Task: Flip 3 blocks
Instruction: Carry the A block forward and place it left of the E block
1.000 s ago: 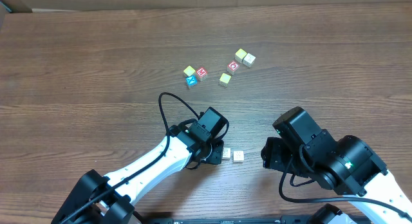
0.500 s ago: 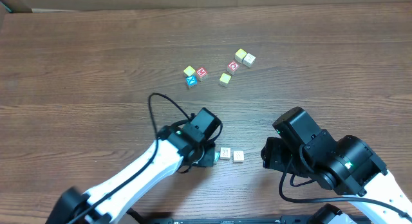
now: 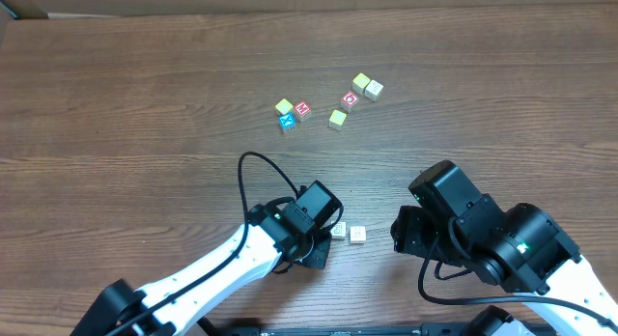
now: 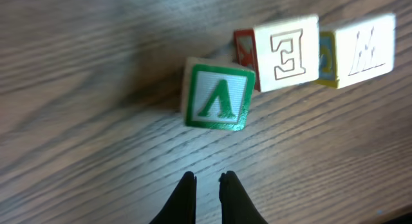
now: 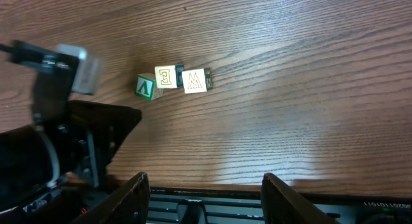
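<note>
Three blocks lie in a row near the table's front edge. The green-and-white block (image 4: 217, 98) shows a "V" and sits slightly askew. A cream "E" block (image 4: 286, 52) and a cream "W" block (image 4: 360, 49) lie beside it, with a small gap between them. From overhead I see only the two cream blocks (image 3: 338, 229) (image 3: 357, 235); my left arm covers the green one. My left gripper (image 4: 207, 180) is shut and empty, a short way back from the green block (image 5: 145, 87). My right gripper (image 5: 205, 185) is open and empty over the table, well clear of the blocks.
Several other cubes lie farther back: a yellow-topped cube (image 3: 284, 106), a blue cube (image 3: 287, 122), two red cubes (image 3: 302, 109) (image 3: 351, 98), and more yellow-topped ones (image 3: 337, 118) (image 3: 361, 82). The table's front edge (image 5: 212, 187) runs under my right arm.
My left gripper closed its jaws and drew back toward the front edge. The right arm stayed still.
</note>
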`<action>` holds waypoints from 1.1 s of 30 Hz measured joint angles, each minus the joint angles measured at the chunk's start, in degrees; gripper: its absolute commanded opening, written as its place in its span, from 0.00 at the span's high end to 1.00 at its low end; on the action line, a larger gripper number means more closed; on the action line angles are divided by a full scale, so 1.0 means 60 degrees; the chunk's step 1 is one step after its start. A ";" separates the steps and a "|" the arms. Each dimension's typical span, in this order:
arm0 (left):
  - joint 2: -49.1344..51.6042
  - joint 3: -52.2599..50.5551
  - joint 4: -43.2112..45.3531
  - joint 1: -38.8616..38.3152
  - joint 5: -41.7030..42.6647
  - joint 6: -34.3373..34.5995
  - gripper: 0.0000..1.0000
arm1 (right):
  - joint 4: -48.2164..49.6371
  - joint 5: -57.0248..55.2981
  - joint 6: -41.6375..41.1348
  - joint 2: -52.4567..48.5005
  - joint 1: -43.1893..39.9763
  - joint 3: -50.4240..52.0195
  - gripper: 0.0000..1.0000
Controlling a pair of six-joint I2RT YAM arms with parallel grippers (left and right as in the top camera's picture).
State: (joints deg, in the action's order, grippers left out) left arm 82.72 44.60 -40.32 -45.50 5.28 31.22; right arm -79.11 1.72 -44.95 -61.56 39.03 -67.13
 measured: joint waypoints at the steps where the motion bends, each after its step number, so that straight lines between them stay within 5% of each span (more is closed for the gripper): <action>1: 0.0135 -0.0076 0.0069 -0.0004 0.0055 0.0033 0.94 | 0.0000 -0.0004 0.0000 0.0000 0.0000 0.0000 0.43; 33: 0.1512 -0.0168 0.1778 -0.0004 0.0721 0.0248 0.92 | -0.0033 -0.0004 -0.0004 0.0000 0.0004 0.0000 0.43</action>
State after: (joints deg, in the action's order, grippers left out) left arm 91.79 43.59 -29.65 -45.52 9.61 32.71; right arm -79.31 1.69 -44.97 -61.56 39.05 -67.13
